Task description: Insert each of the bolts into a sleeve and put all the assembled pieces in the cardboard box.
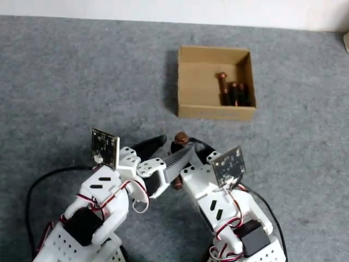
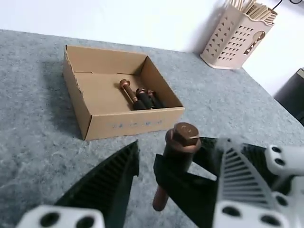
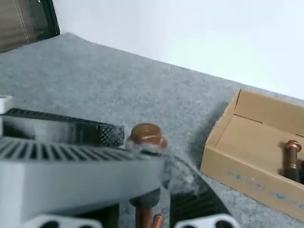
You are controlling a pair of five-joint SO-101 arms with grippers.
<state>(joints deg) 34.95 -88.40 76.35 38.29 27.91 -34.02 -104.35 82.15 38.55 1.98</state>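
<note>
A copper bolt (image 1: 181, 138) with a hex head stands nearly upright well above the grey carpet, between the two arms. My right gripper (image 1: 185, 155) is shut on the bolt's shaft (image 2: 164, 190), with black jaws in front of and behind it. My left gripper (image 2: 178, 145) is open around the same spot. Its black finger (image 2: 111, 183) stands clear of the bolt and its grey ribbed finger (image 2: 232, 171) is on the far side. The cardboard box (image 1: 215, 112) lies beyond the bolt and holds a few dark-sleeved bolts (image 1: 233, 91). The bolt head (image 3: 147, 135) rises above the grey ribbed finger (image 3: 71, 164).
A pale perforated holder (image 2: 237, 35) full of wooden sticks stands at the back by the wall. A dark object (image 2: 292, 95) sits at the carpet's far edge. A black cable (image 1: 41, 185) loops beside the left arm's base. Open carpet (image 1: 82, 82) stretches left of the box.
</note>
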